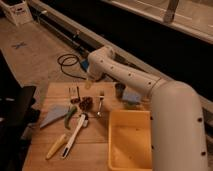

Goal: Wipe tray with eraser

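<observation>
Gripper (89, 83) held at the far edge of the table (42, 137); its opening cannot be told.
The eraser (74, 93) is seen close by, left of it in view and nearer, apart from the tray (114, 137).

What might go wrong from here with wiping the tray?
The gripper hangs at the far edge of the wooden table, near the small pale striped eraser. The metal fork and dark round item beside it may get knocked. The thick white arm overlaps the right side of the large yellow plastic tray, so part of it is hidden.
</observation>
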{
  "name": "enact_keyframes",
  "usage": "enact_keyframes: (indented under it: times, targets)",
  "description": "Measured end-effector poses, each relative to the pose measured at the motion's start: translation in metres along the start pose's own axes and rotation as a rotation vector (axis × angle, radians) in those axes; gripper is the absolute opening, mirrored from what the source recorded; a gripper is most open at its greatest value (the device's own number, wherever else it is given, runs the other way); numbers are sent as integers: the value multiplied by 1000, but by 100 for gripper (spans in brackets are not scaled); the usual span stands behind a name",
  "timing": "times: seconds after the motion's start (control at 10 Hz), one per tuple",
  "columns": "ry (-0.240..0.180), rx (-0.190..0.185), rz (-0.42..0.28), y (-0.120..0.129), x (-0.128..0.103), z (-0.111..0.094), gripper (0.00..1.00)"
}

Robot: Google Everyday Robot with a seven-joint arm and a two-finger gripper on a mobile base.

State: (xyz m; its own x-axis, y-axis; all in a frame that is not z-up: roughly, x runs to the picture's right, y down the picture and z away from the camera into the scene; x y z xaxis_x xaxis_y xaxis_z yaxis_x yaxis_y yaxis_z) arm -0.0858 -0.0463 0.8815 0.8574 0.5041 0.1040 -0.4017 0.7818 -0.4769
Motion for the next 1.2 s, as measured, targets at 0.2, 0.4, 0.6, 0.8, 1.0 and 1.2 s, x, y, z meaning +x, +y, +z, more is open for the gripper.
enact_keyframes:
  times: [0.2, 0.4, 0.6, 0.8, 1.0, 1.2]
  targets:
    - [0, -1, 2, 0, 0, 0, 66]
    - [0, -1, 4, -1, 1, 0, 66]
    - [-6, -6, 12, -1, 0, 1, 66]
    - [-22, -43, 46, 4, -4, 20, 66]
    - [-25, -72, 39, 17, -22, 41, 66]
    - [-27, -99, 26, 32, -41, 63, 66]
